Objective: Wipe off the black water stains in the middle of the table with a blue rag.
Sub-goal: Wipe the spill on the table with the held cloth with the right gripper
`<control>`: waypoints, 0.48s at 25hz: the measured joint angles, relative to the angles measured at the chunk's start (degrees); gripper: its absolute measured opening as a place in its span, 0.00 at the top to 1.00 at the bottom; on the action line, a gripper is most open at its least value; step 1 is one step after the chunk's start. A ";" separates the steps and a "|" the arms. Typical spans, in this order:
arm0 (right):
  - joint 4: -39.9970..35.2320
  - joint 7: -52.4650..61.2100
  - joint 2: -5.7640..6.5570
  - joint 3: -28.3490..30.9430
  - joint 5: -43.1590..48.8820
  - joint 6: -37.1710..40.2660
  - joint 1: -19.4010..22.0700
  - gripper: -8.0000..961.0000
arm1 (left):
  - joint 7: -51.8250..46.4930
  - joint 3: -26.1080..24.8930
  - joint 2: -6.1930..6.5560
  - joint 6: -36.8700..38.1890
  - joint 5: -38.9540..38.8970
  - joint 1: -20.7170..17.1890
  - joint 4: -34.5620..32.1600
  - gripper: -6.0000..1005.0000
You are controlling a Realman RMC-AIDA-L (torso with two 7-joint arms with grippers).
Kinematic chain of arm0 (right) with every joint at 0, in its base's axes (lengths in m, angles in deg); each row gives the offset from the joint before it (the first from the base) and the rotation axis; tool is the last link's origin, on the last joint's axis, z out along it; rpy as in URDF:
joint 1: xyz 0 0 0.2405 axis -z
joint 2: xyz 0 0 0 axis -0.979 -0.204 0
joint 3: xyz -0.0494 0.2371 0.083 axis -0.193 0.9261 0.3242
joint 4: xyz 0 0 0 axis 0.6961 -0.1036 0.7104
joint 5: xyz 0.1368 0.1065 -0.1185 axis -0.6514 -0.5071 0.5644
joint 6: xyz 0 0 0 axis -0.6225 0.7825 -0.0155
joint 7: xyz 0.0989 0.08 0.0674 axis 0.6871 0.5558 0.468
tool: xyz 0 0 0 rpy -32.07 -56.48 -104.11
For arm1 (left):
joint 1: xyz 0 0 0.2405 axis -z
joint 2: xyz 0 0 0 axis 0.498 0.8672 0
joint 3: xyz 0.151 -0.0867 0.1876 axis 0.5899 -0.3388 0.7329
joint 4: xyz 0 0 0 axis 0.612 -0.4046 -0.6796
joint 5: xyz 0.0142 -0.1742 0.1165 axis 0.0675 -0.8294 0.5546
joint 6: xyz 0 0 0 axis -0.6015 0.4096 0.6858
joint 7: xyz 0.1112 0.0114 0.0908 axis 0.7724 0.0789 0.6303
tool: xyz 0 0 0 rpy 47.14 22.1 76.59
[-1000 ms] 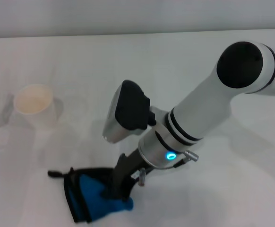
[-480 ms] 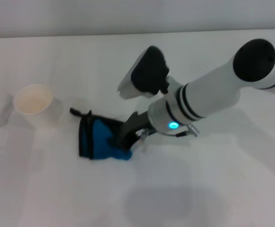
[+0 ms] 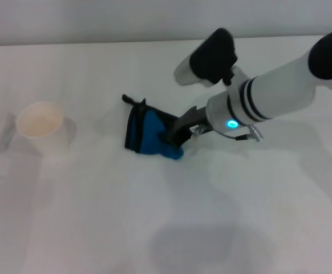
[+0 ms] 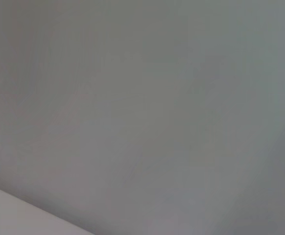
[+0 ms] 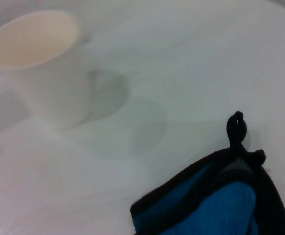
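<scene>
The near part of the white counter (image 3: 86, 228) is seen bare, with only a faint grey shadow toward the near right. No dark stain can be made out on it in the head view or in the right wrist view.

Farther in, at about the middle of the counter, the rag (image 3: 149, 134) is found lying crumpled, blue with black edging. Its black loop tab (image 3: 130, 100) is pointed to the far left and rests on the surface. The right tool (image 3: 174, 135) is closed on the rag's right edge, and a blue fold is bunched just under the dark fingers. The right arm (image 3: 280, 94) is stretched in from the right edge, low over the counter, with a lit blue ring at its wrist.

To the left, well apart from the rag, a white cup (image 3: 40, 127) is stood upright, its pale inside visible. In the right wrist view the same cup (image 5: 44, 68) is shown beyond the rag (image 5: 221, 200), with the loop tab (image 5: 236, 129) curled between them and a soft shadow cast beside the cup.

The far edge of the counter is met by a plain grey wall (image 3: 97, 20).

The left tool is not seen; only a grey, featureless surface is given by the left wrist view.
</scene>
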 joint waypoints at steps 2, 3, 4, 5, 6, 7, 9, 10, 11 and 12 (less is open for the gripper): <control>0.05 0.00 0.10 2.04 0.82 0.14 0.42 0.90 | 0.01 0.00 0.01 0.00 0.00 -0.03 0.00 0.11; 0.05 0.01 0.07 3.25 1.54 0.43 0.72 0.90 | 0.00 -0.01 0.01 0.00 0.00 -0.05 0.01 0.11; 0.05 0.01 0.03 4.30 2.07 0.76 1.03 0.90 | 0.00 -0.04 0.01 0.00 0.00 -0.06 0.01 0.11; 0.07 0.00 -0.05 5.05 2.43 1.06 1.25 0.90 | 0.00 -0.04 0.01 0.00 0.00 -0.08 0.01 0.11; 0.16 0.01 -0.08 5.44 2.51 1.33 1.34 0.90 | 0.00 -0.04 0.01 0.00 0.00 -0.11 0.01 0.11; 0.22 0.01 -0.10 5.71 2.54 1.55 1.42 0.90 | 0.00 -0.05 0.01 0.00 0.00 -0.13 0.00 0.11; 0.29 0.01 -0.19 5.71 2.44 1.49 1.48 0.90 | 0.00 -0.07 0.01 0.00 0.00 -0.18 0.00 0.11; 0.27 0.01 -0.29 5.63 2.38 1.22 1.48 0.90 | 0.00 -0.07 0.01 0.00 0.00 -0.18 -0.01 0.11; 0.11 0.01 -0.45 5.33 2.33 0.90 1.48 0.90 | 0.00 -0.08 0.01 0.00 0.00 -0.17 -0.01 0.11; -0.09 0.01 -0.58 4.85 2.17 0.44 1.48 0.90 | 0.00 -0.08 0.01 0.00 0.00 -0.17 -0.01 0.11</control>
